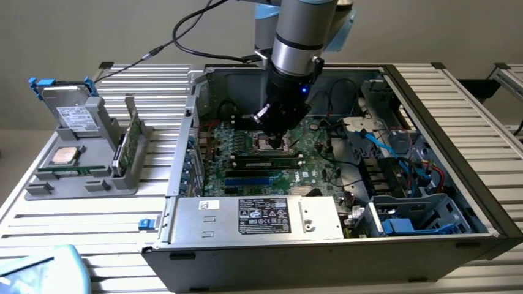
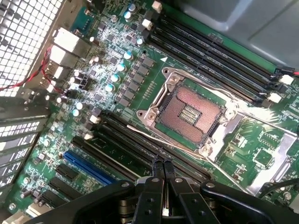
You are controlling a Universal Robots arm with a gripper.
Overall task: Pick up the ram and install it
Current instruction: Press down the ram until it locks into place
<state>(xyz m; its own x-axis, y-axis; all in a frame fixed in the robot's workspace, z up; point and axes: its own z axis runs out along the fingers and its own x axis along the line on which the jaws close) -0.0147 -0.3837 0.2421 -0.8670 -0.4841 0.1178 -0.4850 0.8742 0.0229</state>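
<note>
Hovering clenched and empty over the motherboard (image 1: 270,162) inside the computer case (image 1: 425,110), the gripper (image 2: 162,164) is well apart from the ram (image 1: 129,131) standing in the grey holder (image 1: 82,177), a light, stiff, fragile stick best taken by its long edges.

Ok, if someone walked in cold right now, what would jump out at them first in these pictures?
The arm plunging into the open computer case, its shut gripper empty just above the black memory slots on the green motherboard. Next, the bare open processor socket right beside those slots. Then the grey parts stand on the exterior view's left, where the ram stands on edge by a square silver processor.
</note>
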